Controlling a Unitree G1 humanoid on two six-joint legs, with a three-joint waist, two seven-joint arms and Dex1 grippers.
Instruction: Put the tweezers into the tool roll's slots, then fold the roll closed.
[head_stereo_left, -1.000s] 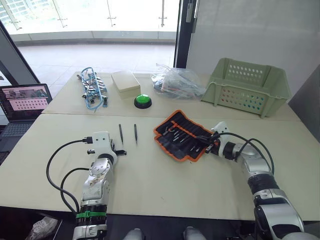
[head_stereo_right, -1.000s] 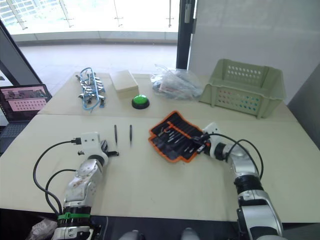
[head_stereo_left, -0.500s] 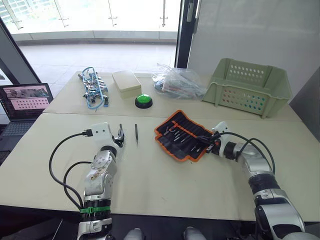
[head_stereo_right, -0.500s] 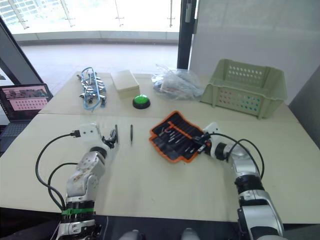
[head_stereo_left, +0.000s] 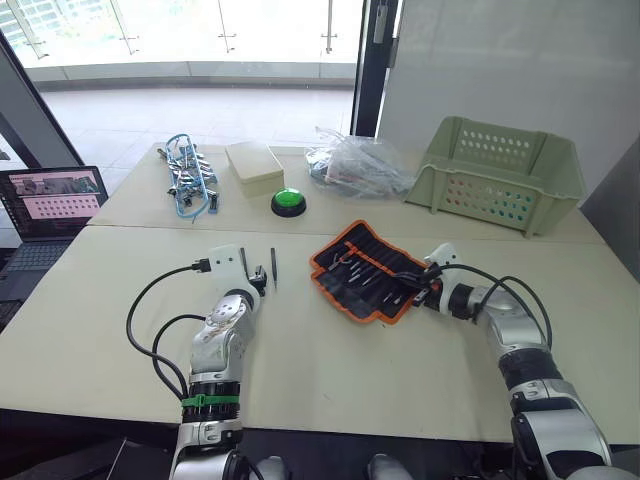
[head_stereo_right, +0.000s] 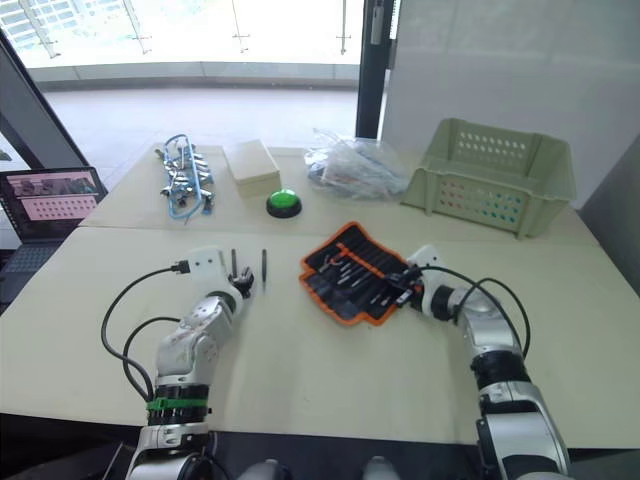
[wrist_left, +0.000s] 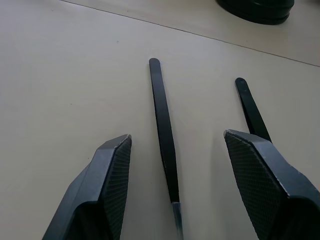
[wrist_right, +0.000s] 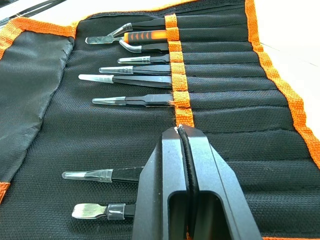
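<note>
Two slim black tweezers lie side by side on the table, left of the tool roll. My left gripper stands open low over the table, its fingers on either side of the left tweezers. The other loose pair lies just outside the far finger. The roll lies unfolded, black with orange edging, and several tweezers sit in its slots. My right gripper is shut and rests on the roll's inner face near its right end.
A pale green basket stands at the back right, with a clear plastic bag, a green button, a beige box and a blue cable tangle along the back. A laptop sits at the far left.
My left gripper has opened and moved forward and to the right, from short of the loose tweezers to straddling the left pair. The right arm has stayed still.
</note>
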